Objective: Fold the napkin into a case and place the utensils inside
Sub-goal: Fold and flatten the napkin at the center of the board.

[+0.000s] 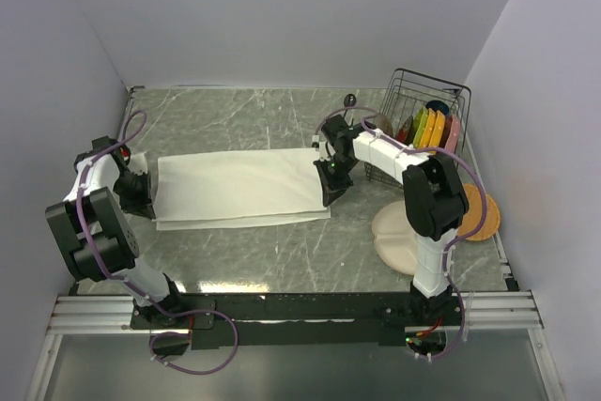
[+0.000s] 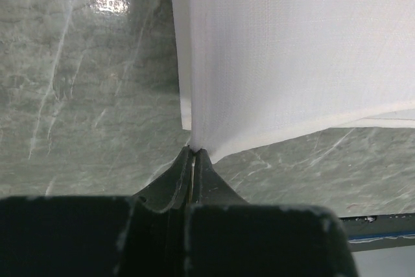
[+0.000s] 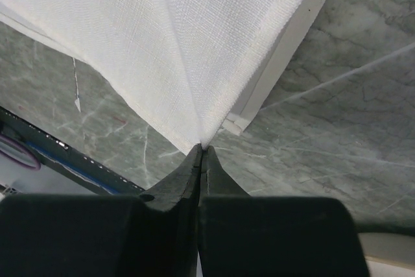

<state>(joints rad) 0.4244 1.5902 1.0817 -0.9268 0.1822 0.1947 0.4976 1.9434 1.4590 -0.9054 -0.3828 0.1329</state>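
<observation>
Grey marbled desk (image 1: 282, 251) carries the napkin (image 1: 239, 190), lying as a wide folded band between the arms. Each end corner is pinched, one by the left gripper (image 2: 192, 152) and one by the right gripper (image 3: 202, 149). It looks light and limp, likely to sag, so corners and edges seem the surest hold.

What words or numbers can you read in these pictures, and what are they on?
None: no words, numbers or signs can be read in any view.
The napkin is plain, with no print.
The plates in the rack show only colours.
The table has only pale veins, no writing.
</observation>
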